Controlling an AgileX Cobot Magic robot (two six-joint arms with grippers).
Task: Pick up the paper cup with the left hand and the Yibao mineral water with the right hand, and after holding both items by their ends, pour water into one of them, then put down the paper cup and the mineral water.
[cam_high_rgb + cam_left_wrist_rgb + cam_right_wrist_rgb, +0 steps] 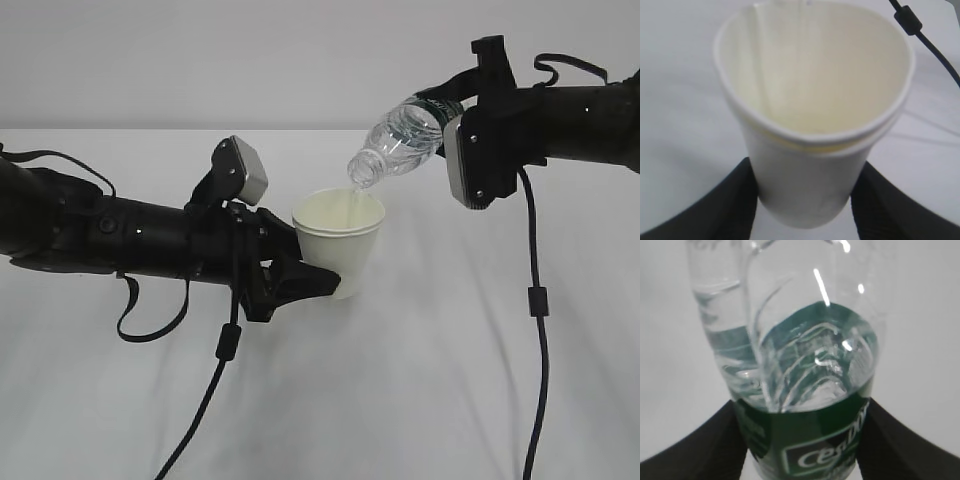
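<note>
The white paper cup point(340, 240) is held off the table, tilted slightly, with my left gripper point(318, 283) shut on its lower part. In the left wrist view the cup point(810, 150) fills the frame, black fingers point(730, 205) pressing both sides near its base. The Yibao mineral water point(400, 138), clear with a green label, is tipped neck-down over the cup's rim, and a thin stream runs into the cup. My right gripper point(455, 110) is shut on the bottle's lower end. In the right wrist view the bottle point(805, 390) sits between both fingers point(705, 445) at the label.
A white tabletop point(450, 380) lies beneath both arms. Black cables point(535, 300) hang from each wrist down to the table. A plain pale wall stands behind.
</note>
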